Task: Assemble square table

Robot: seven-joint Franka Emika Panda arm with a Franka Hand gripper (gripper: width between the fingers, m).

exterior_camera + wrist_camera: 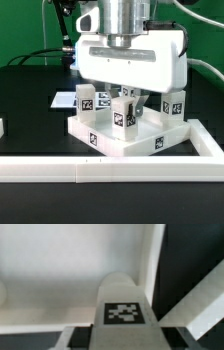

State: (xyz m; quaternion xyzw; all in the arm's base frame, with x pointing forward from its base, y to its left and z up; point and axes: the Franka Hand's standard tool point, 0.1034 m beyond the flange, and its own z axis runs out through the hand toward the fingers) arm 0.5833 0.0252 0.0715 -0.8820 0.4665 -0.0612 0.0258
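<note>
The white square tabletop (140, 142) lies underside up on the black table, a tag on its front side. My gripper (123, 100) hangs straight above it, shut on a short white tagged leg (124, 114) held upright over the tabletop's inside. Three other legs stand upright at corners, one on the exterior view's left (87, 99), one on its right (175, 103) and one at the back. In the wrist view the held leg (124, 303) runs out from between my fingers (82, 339) over the tabletop's white floor (60, 274). Whether its tip touches a socket is hidden.
A long white border wall (100, 170) runs along the front and turns back at the exterior view's right (208, 140). The marker board (62, 100) lies flat behind the tabletop. A small white piece (2, 127) shows at the far left edge.
</note>
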